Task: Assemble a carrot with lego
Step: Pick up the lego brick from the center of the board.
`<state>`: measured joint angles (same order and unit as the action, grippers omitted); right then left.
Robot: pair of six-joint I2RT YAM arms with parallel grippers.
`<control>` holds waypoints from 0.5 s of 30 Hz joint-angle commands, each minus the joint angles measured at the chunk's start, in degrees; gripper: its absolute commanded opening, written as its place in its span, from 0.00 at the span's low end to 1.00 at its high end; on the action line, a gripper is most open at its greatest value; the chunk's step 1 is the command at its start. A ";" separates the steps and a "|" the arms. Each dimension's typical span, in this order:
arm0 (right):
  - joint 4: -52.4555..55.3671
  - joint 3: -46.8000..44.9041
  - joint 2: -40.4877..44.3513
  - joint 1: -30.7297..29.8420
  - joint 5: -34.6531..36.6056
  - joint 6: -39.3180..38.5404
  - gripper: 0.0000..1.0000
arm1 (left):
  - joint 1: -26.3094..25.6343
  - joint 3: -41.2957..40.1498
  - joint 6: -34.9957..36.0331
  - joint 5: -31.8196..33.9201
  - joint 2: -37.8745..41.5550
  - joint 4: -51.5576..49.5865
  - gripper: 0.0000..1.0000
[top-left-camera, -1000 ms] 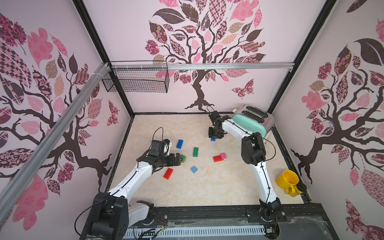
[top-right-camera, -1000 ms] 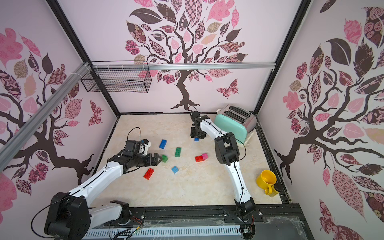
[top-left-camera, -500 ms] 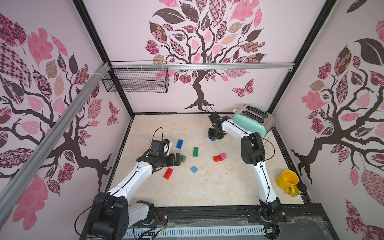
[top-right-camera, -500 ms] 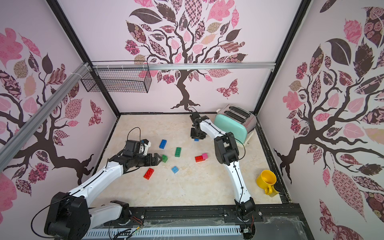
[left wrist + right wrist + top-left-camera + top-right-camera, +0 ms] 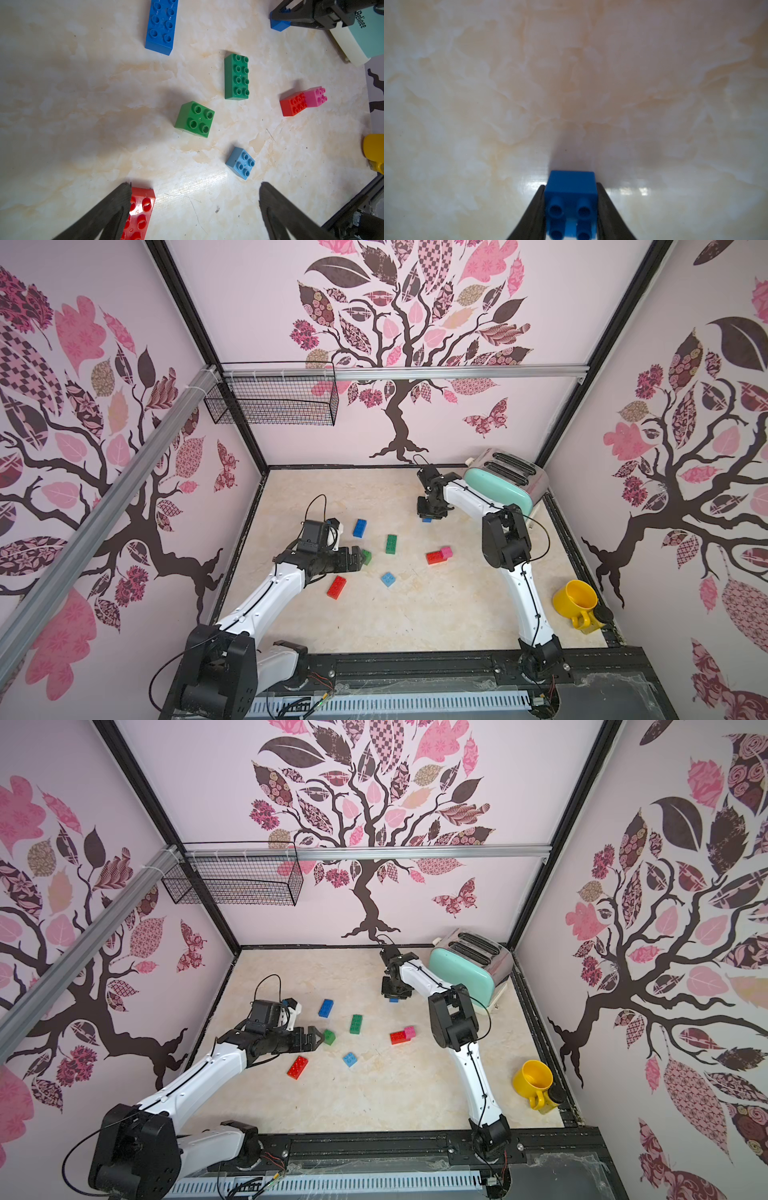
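red oblong brick (image 5: pixel 143 207): partly behind left gripper (image 5: pixel 194 186) | yellow mug (image 5: pixel 374 149): cut by edge

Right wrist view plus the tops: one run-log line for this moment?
right fingers: shut on small dark blue studded plastic brick, resting on marble tabletop | left fingers: open, facing small green square brick

The left arm (image 5: pixel 266 598) and right arm (image 5: pixel 526 596) had white shells with black joints. Thin black cables ran along them; the fingers (image 5: pixel 104 215) were black wedges.
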<state>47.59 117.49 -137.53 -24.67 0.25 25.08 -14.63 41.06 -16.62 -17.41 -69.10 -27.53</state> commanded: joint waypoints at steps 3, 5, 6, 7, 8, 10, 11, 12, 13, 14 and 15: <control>2.22 -9.27 11.39 0.02 -3.32 -2.60 0.30 | -0.13 0.34 0.23 0.53 0.87 1.06 0.98; 2.02 -14.32 15.39 -0.27 -4.57 -3.31 0.30 | -0.11 0.28 0.14 0.37 0.79 1.20 0.98; 1.90 -16.93 17.62 -0.50 -4.95 -3.62 0.30 | -0.13 0.25 0.14 0.19 0.77 1.35 0.98; 1.78 -19.69 19.76 -0.72 -5.28 -3.87 0.30 | -0.13 0.30 0.14 0.02 0.64 1.44 0.98; 1.49 -21.93 21.59 -1.06 -5.46 -3.96 0.30 | -0.14 0.33 0.18 -0.14 0.60 1.56 0.98; 0.93 -26.37 25.50 -2.05 -6.08 -4.15 0.30 | -0.14 0.34 0.16 -0.40 0.38 1.69 0.98; 0.91 -27.87 26.77 -2.59 -6.01 -4.21 0.30 | -0.13 0.34 0.22 -0.41 0.35 1.73 0.98; 0.94 -29.45 28.28 -3.34 -6.03 -4.36 0.30 | -0.13 0.33 0.14 -0.48 0.28 1.73 0.98; 1.07 -30.97 29.62 -4.38 -5.59 -4.36 0.30 | -0.13 0.34 0.12 -0.52 0.28 1.76 0.98; 1.02 -32.20 30.66 -5.19 -5.29 -4.34 0.30 | -0.16 0.34 0.12 -0.51 0.36 1.69 0.98; 0.97 -33.55 31.74 -6.10 -5.08 -4.12 0.30 | -0.20 0.33 0.10 -0.56 0.40 1.74 0.98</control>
<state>47.72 86.46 -108.07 -28.25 -4.71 21.58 -14.63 41.06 -16.64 -17.23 -69.10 -26.63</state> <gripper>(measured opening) 0.358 0.981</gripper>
